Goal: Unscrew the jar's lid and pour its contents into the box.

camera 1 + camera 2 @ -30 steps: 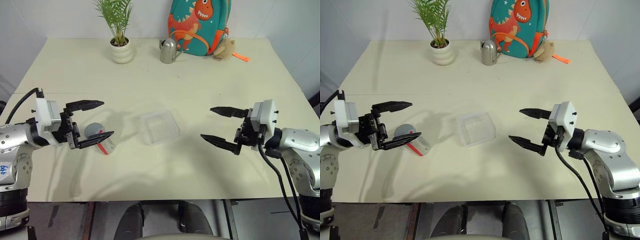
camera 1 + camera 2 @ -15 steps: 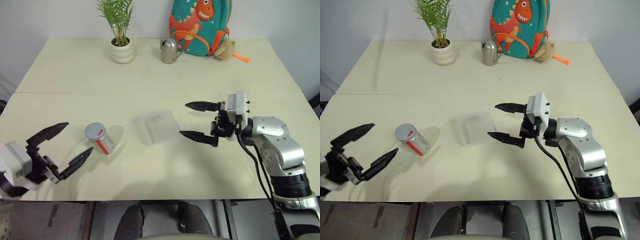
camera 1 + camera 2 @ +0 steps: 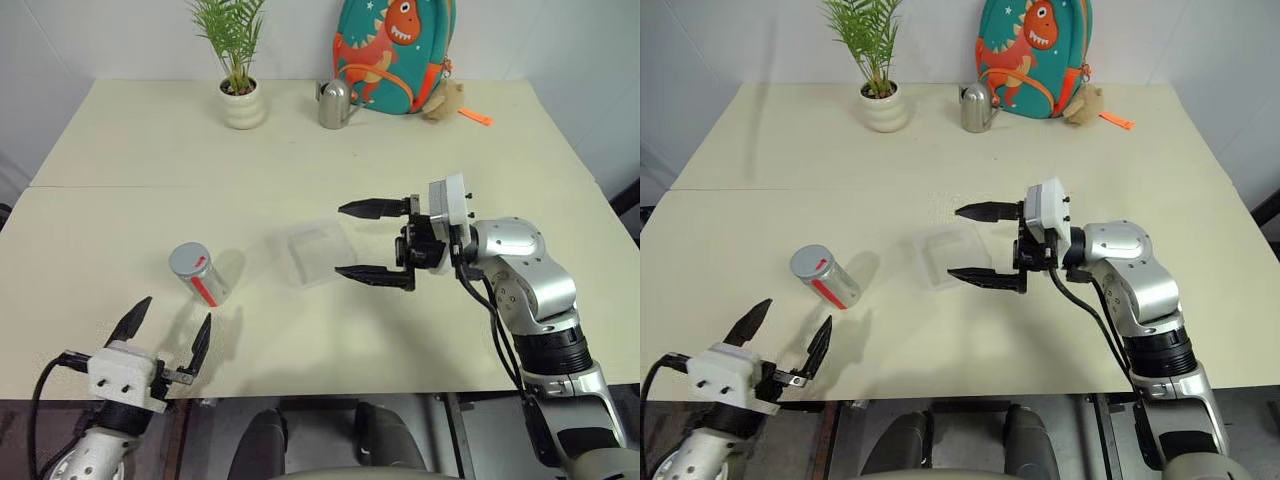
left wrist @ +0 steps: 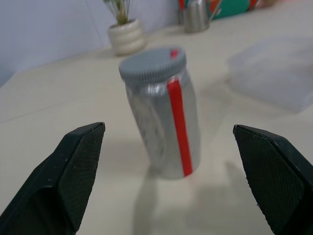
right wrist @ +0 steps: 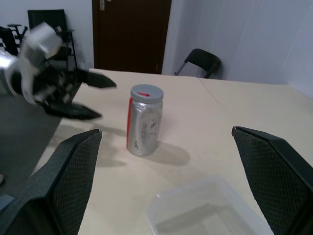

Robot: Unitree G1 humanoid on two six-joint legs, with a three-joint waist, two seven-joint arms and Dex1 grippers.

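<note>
Left hand (image 3: 168,335) has dropped back to the near tabletop (image 3: 450,160) edge, fingers spread, empty, facing the jar (image 3: 198,276). Jar upright, lid (image 3: 187,260) still on, left of the box (image 3: 317,254). Right hand (image 3: 372,240) has swung in beside the box, spread, empty. Nothing unscrewed yet. Watering can (image 3: 334,103), plant pot (image 3: 243,102) far back; path unobstructed.

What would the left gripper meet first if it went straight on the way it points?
Most likely the jar: it stands upright, lid on, centred between the open left gripper's fingers and apart from them. Depth is unclear.
</note>
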